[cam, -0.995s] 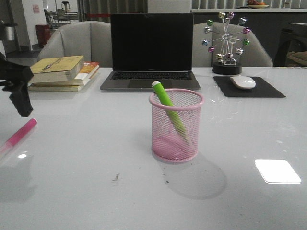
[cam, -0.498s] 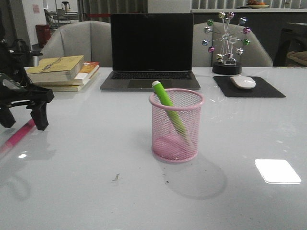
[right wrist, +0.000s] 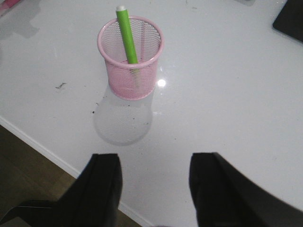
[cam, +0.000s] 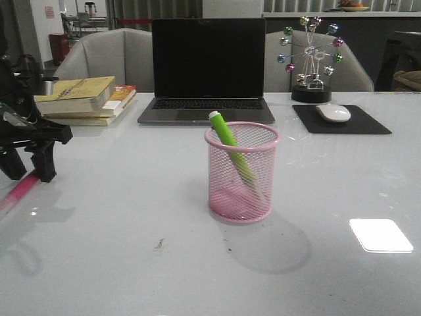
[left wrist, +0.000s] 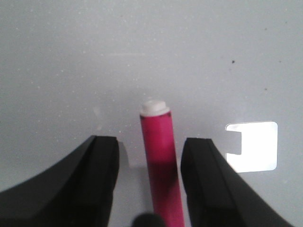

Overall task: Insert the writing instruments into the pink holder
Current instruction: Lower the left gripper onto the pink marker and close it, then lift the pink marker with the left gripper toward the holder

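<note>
The pink mesh holder (cam: 241,172) stands upright mid-table, and the lime green pen (cam: 231,150) leans inside it, whitish end above the rim. The right wrist view shows the same holder (right wrist: 130,57) and green pen (right wrist: 127,35). The magenta pen (cam: 20,189) lies flat on the table at the far left. My left gripper (cam: 27,172) is open and low over it. In the left wrist view the magenta pen (left wrist: 162,161) lies between the two fingers without touching them, its whitish end pointing away. My right gripper (right wrist: 154,189) is open and empty, high above the table's near edge.
A laptop (cam: 208,69) stands at the back centre. A stack of books (cam: 85,99) lies at the back left. A mouse (cam: 333,112) rests on a black pad (cam: 342,120) at the back right, with a beaded ornament (cam: 310,62) behind it.
My left gripper has come down to the magenta pen. It now straddles the pen at table level, and hides part of it in the front view.
</note>
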Robot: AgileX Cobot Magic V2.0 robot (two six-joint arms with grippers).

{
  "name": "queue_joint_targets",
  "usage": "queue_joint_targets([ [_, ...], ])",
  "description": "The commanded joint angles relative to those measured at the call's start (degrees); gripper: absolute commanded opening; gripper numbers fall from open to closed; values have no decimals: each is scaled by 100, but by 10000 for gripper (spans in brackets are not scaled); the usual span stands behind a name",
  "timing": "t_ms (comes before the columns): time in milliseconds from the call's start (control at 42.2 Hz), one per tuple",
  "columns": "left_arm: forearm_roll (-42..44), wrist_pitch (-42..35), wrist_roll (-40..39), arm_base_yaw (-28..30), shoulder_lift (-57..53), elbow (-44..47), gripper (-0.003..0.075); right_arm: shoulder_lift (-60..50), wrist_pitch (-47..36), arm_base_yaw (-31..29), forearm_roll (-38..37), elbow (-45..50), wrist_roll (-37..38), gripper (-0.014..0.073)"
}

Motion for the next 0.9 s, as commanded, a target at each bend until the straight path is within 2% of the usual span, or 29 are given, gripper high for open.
queue_joint_targets([
  [0, 0, 63, -61, 14, -231, -143, 335, -44, -398, 4, -37, -149, -65, 449],
  [213, -61, 42, -61, 14, -350, -143, 105, -44, -398, 4, -42, -149, -65, 449],
  [284, -208, -25, -61, 14, -497, -109, 96, -44, -398, 4, -42, -149, -65, 449],
  [403, -573, -802, -19, -161, -1135, 258, 95, -44, -413, 4, -42, -149, -65, 449],
  [498, -699, -1759, -10, -537, -1874, 768, 95, -44, -413, 4, -42, -149, -65, 449],
  [687, -928, -4375, -10, -1835, -3308, 1895, 95, -44, -436, 4, -42, -149, -65, 449],
  [877, -1350, -7116, -20, -3316, -3619, 2663, 94, -44, -493, 4, -42, -140, -65, 449],
])
